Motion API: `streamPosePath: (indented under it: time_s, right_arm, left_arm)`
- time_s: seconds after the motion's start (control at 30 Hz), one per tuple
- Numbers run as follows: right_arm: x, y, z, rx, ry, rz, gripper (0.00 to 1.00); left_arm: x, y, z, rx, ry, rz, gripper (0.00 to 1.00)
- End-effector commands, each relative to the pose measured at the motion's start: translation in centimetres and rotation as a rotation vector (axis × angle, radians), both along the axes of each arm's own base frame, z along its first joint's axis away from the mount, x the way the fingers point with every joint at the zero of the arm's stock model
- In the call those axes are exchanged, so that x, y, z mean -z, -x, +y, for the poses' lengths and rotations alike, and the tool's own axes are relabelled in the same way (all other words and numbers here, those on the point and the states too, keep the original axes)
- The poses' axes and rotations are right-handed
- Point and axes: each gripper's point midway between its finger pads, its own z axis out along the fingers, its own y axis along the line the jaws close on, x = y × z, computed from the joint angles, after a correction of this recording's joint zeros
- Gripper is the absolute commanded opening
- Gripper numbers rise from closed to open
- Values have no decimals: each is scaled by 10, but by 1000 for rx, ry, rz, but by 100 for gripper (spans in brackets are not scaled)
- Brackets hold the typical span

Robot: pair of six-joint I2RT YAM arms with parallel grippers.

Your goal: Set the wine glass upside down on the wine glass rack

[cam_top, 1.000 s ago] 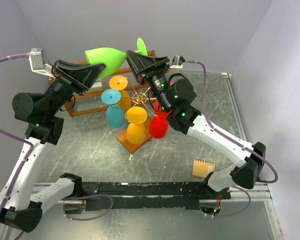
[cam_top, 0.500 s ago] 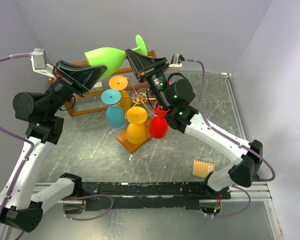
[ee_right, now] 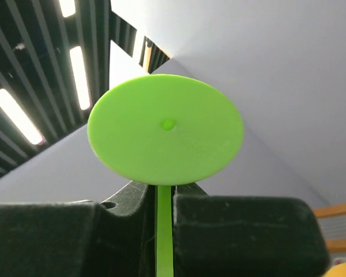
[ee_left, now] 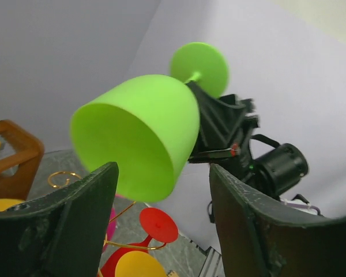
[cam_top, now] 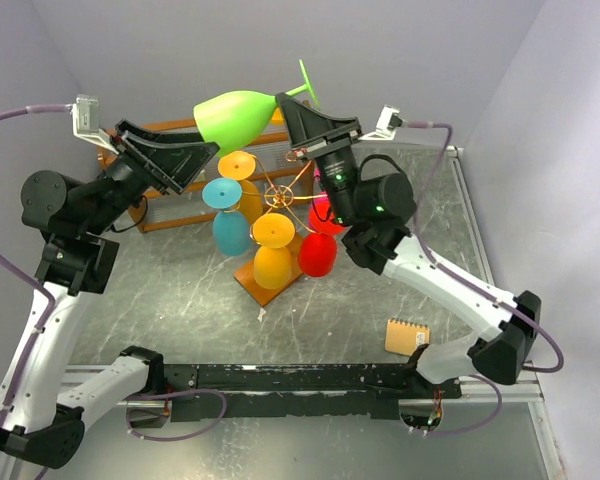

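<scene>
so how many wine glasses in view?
5. Green glass held aloft by the right end effector; hanging on the rack: blue glass, back yellow glass, front yellow glass, red glass. More may be hidden behind them.

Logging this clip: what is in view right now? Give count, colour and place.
lime-green wine glass: 1, green, tilted in the air above the rack
gold wire wine glass rack on a square wooden base: 1, gold and orange-brown, mid-table
blue glass: 1, blue, hanging on rack
yellow glasses: 2, yellow, on rack
red glass: 1, red, on rack
brown wooden slatted shelf: 1, brown, behind rack
tan spiral notepad: 1, tan, table, near right arm
dark marbled table: 1, grey
left gripper: open, by the green bowl
right gripper: shut on the green stem
</scene>
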Motion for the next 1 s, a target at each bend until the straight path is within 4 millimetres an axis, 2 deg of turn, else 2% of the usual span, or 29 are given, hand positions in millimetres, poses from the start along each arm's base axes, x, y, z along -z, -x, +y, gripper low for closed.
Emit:
streamPosePath:
  time_s: [0.0,0.1,0.17,0.27,0.43,0.7,0.83,0.97]
  right_arm:
    - [-32,19,-47,264,127,-211,0]
    - [-34,27,-55,369,266,-317,0]
    - [-33,36,-53,405,379,-420,0]
    - [-19,45,-48,430,537,-523,0]
    - [2,43,-51,488,752,-568,0]
    - [39,17,-51,586,1079,-564,0]
    - [48,11,-53,622,1158,-572,0]
    - [54,11,-48,614,1220,-621,0]
  left_arm:
    - [-6,-1,17,-117,-17,30,76]
    - [-14,5,15,-93,-11,28,79]
    - [-22,11,11,-49,-2,13,81]
    - [-33,21,2,39,16,-11,83]
    - [-43,29,-13,186,35,-20,85]
    - [-19,8,-44,433,15,123,84]
    - [-13,1,-54,484,47,162,85]
    - [-9,-3,-74,508,30,184,86]
